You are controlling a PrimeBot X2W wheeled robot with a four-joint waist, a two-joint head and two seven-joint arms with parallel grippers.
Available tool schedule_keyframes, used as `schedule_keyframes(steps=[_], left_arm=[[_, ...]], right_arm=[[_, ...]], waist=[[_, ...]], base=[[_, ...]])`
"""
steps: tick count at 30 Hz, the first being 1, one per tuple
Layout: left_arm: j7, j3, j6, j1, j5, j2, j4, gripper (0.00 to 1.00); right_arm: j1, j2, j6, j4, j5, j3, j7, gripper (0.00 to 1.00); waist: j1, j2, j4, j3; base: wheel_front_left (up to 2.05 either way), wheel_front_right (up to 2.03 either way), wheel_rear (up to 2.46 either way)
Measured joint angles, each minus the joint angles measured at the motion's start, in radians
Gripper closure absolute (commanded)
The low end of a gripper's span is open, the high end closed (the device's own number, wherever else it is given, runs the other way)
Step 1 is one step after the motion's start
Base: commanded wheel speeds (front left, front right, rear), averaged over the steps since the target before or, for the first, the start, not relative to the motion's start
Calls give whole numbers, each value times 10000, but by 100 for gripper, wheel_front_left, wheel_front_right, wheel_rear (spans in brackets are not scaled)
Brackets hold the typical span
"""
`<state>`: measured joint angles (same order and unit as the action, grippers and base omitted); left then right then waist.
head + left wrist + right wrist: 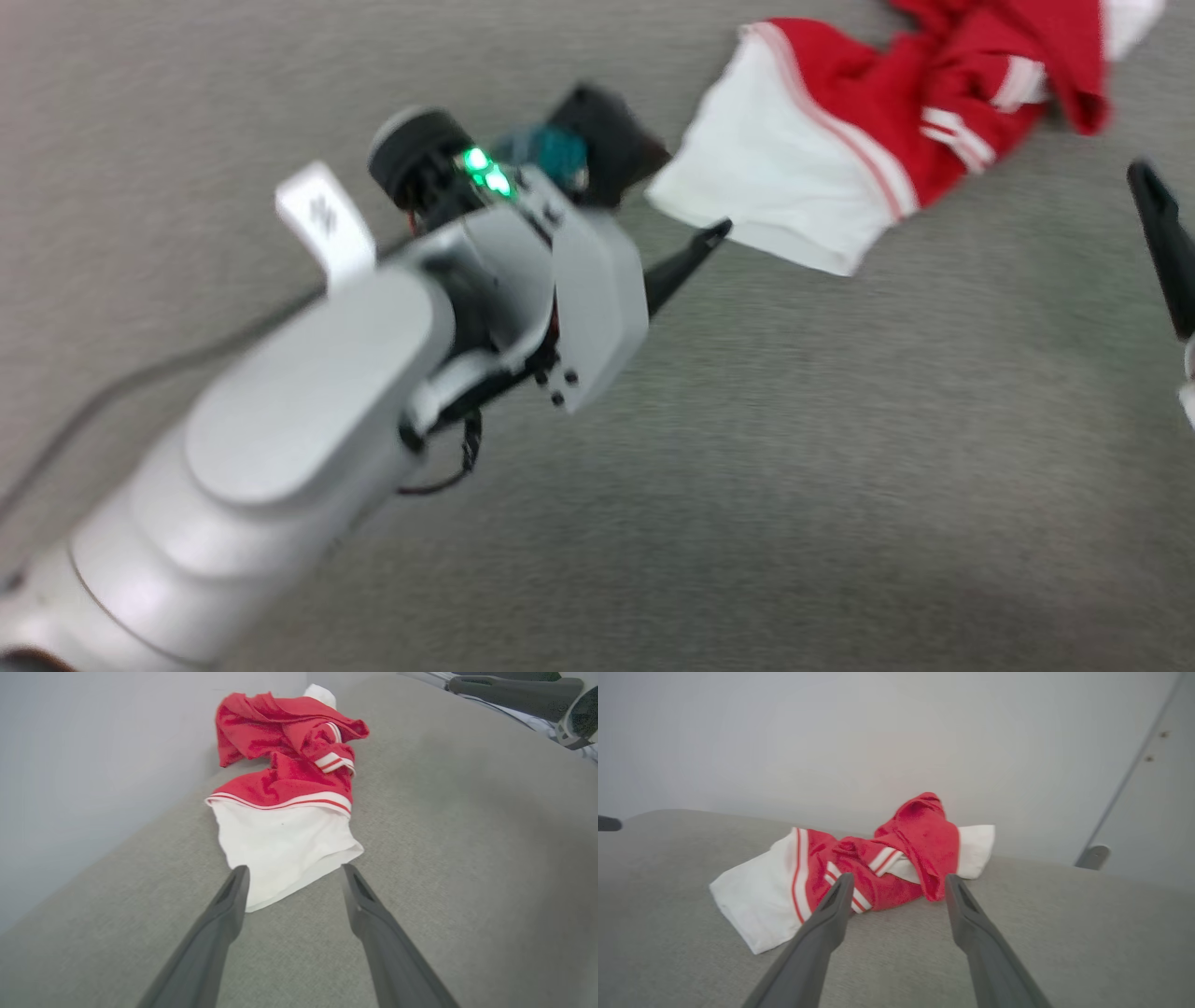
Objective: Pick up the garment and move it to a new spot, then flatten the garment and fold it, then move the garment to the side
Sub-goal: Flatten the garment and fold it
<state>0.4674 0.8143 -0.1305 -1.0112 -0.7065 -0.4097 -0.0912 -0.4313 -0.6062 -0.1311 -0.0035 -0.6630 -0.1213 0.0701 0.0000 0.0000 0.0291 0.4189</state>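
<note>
head view: garment (840,140) crumpled on table (747,467); left end effector (294,870), right end effector (897,877) spread.

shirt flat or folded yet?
Neither. The shirt lies crumpled on the gray table, red body bunched, one white sleeve spread out.

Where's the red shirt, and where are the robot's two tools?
red shirt (794,177), head view, on its white sleeve.
left tool (294,870), left wrist view, midway between its open fingertips.
right tool (899,877), right wrist view, midway between its open fingertips.
</note>
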Motion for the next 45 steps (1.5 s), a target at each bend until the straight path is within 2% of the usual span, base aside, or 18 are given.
schedule_keyframes(steps=[3,7,13,20,29,30,32,39,45], left_arm=[[817,913,0,-898,-1267,-92,-324,0],[1342,1916,0,-1885,-2376,257,-1156,0],[1398,3310,0,-2822,-3126,840,-2734,0],[940,4441,0,-3466,-2993,832,-4589,0],[859,4614,-2,-3456,-2708,652,-5557,2],[809,4606,-4,-3454,-2637,648,-5603,41],[696,4589,-12,-3454,-2418,633,-5662,100],[366,4621,-10,-3466,-2234,502,-5444,100],[320,4669,-10,-3460,-2571,-341,-3764,100]], right_arm=[[815,495,0,-639,186,755,128,0],[1323,1041,0,-1072,422,1333,230,0],[1353,1538,0,-1415,508,1193,224,0],[1159,1802,0,-1346,548,765,0,0],[1110,1864,0,-1304,546,623,-173,0],[1085,1870,0,-1317,546,614,-173,0],[1074,1868,0,-1375,550,589,-173,0],[1096,1825,0,-1649,593,702,13,0],[1220,1802,0,-1894,688,876,355,0]], waist=[[0,0,-514,-37],[1,0,-1175,-18],[0,0,-2053,142],[0,0,-2866,423],[0,0,-3418,743],[0,0,-3438,774],[0,0,-3453,823],[1,0,-3135,780],[0,0,-2614,566]], base=[[0,0,0],[0,0,0],[0,0,0],[0,0,0],[0,0,0],[0,0,0],[0,0,0],[0,0,0],[0,0,0]])
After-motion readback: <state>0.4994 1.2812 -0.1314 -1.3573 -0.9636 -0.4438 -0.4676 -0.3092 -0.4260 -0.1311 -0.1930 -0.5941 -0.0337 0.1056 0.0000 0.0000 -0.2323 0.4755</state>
